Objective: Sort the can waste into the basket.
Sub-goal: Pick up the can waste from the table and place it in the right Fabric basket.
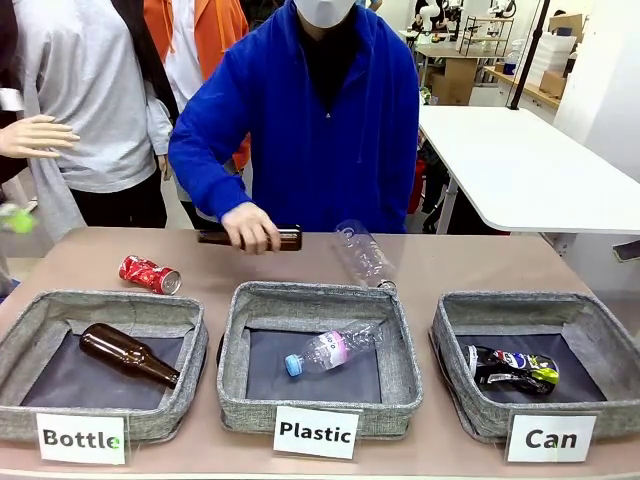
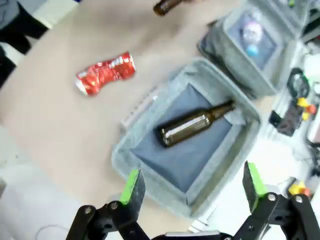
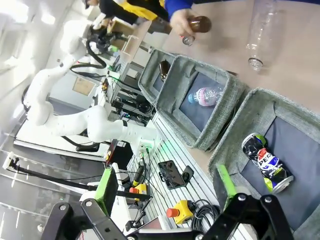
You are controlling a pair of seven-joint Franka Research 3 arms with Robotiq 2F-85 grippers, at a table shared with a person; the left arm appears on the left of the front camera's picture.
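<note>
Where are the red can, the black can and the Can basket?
red can [image 1: 149, 274], front view, middle of its dented side.
black can [image 1: 512, 368], front view, middle of its body.
Can basket [image 1: 520, 303], front view, on its far wall.

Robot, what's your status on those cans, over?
Left claw open, right claw open, empty. Black can in Can basket; red can on table beyond Bottle basket. Person's hand holds brown bottle nearby.

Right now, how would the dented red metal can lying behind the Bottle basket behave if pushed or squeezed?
The dented red metal can lies on its side on the tan table, so a push would probably roll it, unevenly given the dents. Being crushed, it is likely empty and light, and may buckle further under a tight squeeze.
</note>
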